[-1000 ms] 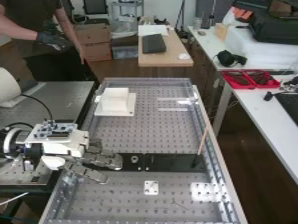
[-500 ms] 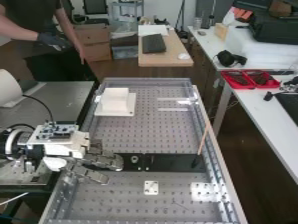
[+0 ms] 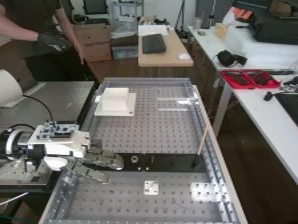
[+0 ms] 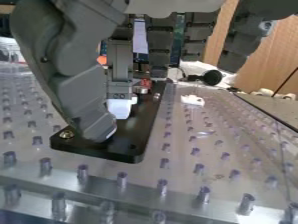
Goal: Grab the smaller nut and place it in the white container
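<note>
High view, near end first: a small white plate with holes (image 3: 151,188) lies flat on the perforated bench (image 3: 106,202). Beyond it, the flat black bar (image 3: 174,163) lies across the bench surface. The dark grey hand (image 3: 106,160) is over the bar's left portion, reaching in from the view's left. Whether the hand is open, closed or pinching anything cannot be told. The exact position of the smaller nut cannot be established either; the hand covers that portion of the bar. The bearing (image 3: 134,159) stands on the bar just beside the hand. In the wrist view, a brassy screw head (image 4: 66,134) is noted near the bar's end, and a round metal part (image 4: 140,90) stands farther along the bar; whether it is the larger nut or the bearing cannot be told. Towards the bar's right end, a thin light rod (image 3: 203,140) stands tilted, its dark tip at the bar.

Farther up the bench, near its left side, the white container (image 3: 116,100) rests on a flat white base (image 3: 125,111). On the side bench to the right are red trays (image 3: 249,79), with a black object (image 3: 230,58) near them. Farther back, a light wooden table (image 3: 163,59) bears a flat dark item (image 3: 153,44)
</note>
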Motion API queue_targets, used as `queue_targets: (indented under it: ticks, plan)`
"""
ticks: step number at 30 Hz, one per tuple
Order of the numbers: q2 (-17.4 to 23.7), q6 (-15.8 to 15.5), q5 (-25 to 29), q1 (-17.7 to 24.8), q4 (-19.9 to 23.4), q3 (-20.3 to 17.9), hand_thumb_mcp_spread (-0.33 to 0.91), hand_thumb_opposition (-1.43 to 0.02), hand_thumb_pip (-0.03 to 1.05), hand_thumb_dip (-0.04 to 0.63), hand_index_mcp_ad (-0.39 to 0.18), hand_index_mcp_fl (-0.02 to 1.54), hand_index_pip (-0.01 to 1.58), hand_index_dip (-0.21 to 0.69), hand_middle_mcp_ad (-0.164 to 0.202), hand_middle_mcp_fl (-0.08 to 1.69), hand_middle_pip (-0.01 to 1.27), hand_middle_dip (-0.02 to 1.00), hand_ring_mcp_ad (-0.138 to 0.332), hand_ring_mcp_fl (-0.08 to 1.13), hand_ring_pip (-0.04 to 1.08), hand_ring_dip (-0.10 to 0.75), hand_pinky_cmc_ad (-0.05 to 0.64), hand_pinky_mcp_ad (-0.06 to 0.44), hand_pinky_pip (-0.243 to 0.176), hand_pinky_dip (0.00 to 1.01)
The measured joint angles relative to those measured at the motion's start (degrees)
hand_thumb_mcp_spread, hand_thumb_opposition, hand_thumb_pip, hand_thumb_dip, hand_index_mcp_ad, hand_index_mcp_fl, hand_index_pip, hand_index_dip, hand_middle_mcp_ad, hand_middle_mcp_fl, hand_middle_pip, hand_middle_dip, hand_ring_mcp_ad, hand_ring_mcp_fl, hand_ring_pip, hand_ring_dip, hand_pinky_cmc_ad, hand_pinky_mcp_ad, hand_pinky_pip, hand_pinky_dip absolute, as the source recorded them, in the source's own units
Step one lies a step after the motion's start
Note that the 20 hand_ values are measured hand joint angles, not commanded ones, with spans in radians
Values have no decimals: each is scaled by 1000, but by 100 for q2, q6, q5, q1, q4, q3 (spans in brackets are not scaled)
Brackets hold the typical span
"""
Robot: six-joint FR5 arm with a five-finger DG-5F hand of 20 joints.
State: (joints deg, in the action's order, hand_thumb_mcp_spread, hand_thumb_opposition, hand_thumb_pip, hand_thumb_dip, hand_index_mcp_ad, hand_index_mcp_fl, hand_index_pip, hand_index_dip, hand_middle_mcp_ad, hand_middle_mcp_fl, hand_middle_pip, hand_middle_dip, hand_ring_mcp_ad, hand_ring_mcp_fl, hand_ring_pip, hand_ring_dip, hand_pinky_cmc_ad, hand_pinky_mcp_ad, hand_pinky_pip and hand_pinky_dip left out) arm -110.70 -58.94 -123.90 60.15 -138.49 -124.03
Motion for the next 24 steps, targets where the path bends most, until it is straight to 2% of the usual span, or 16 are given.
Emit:
queue_targets:
  ticks: [24]
  plan:
    - [-72, -49, -98, -6, -63, 100, 433, -880, 721, 253, -131, 148, 1471, 333, 66, 173, 124, 239, 124, 0, 93, 89, 328, 278, -28, 141]
